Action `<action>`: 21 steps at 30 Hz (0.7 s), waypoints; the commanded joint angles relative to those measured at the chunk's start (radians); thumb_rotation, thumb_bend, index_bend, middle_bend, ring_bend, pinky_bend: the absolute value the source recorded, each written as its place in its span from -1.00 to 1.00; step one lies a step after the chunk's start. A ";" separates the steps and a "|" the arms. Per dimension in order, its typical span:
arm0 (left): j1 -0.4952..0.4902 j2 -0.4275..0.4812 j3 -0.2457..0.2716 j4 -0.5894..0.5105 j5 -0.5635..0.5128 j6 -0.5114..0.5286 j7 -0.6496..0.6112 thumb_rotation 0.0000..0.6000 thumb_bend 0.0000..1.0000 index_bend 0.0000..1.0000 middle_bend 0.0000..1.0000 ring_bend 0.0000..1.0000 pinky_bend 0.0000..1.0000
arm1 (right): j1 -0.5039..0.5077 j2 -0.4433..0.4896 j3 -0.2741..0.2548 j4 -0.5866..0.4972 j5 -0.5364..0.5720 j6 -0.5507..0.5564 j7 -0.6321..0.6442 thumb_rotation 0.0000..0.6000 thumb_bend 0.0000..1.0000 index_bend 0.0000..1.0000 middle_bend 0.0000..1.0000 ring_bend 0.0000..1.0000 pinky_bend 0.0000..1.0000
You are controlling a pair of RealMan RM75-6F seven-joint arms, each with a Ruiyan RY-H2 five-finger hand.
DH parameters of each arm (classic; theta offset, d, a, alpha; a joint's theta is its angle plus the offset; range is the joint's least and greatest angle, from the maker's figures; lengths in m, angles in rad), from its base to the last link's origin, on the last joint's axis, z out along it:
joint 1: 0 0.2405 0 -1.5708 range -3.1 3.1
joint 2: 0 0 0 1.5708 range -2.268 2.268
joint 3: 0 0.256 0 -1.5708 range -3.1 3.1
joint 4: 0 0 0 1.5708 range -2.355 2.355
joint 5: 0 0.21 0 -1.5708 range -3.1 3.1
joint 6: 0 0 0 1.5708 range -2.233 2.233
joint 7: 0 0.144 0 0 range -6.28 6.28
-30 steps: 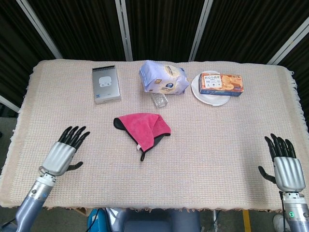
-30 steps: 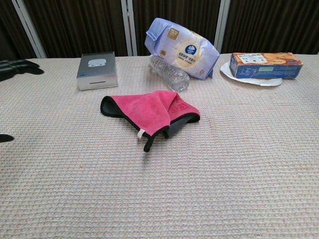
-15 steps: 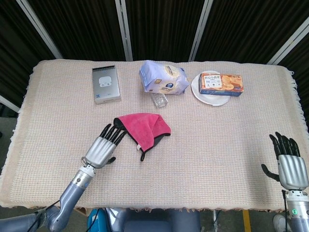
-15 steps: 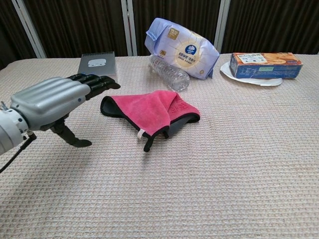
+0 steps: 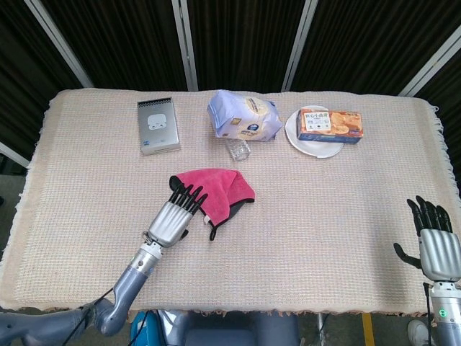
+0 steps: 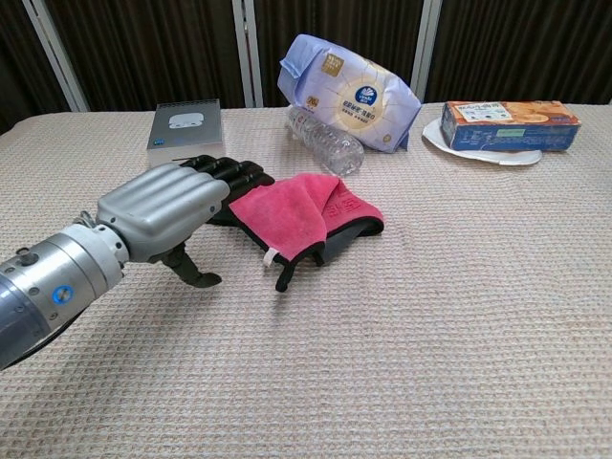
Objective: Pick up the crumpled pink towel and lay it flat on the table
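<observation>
The crumpled pink towel (image 5: 216, 189) (image 6: 301, 216), with a dark underside and a black loop, lies folded near the table's middle. My left hand (image 5: 175, 216) (image 6: 177, 206) hovers at the towel's left edge, fingers extended and spread over its dark corner, holding nothing. Whether the fingertips touch the cloth I cannot tell. My right hand (image 5: 434, 244) stays open at the table's near right edge, far from the towel, seen only in the head view.
Along the far side stand a silver box (image 5: 158, 125) (image 6: 186, 134), a purple tissue pack (image 5: 244, 116) (image 6: 348, 93) with a clear bottle (image 5: 239, 148) (image 6: 326, 139) in front, and a biscuit box (image 5: 330, 124) (image 6: 511, 125) on a white plate (image 5: 310, 146). A woven cloth (image 5: 324, 216) covers the table.
My left hand has moved forward and to the right from the table's left side up to the towel's left edge. The right hand has drifted slightly to the right. The towel lies unchanged.
</observation>
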 commanded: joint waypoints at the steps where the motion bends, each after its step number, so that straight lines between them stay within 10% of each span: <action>1: -0.028 -0.039 -0.015 0.040 -0.006 -0.001 -0.009 1.00 -0.51 -0.93 -1.00 -1.00 -0.95 | 0.001 -0.001 0.000 0.003 0.002 -0.003 0.004 1.00 -0.48 -1.00 -1.00 -1.00 -1.00; 21: -0.125 -0.194 -0.018 0.215 -0.007 -0.011 -0.067 1.00 -0.47 -0.90 -1.00 -1.00 -0.95 | -0.006 0.005 0.000 0.001 0.001 0.010 0.014 1.00 -0.48 -1.00 -1.00 -1.00 -1.00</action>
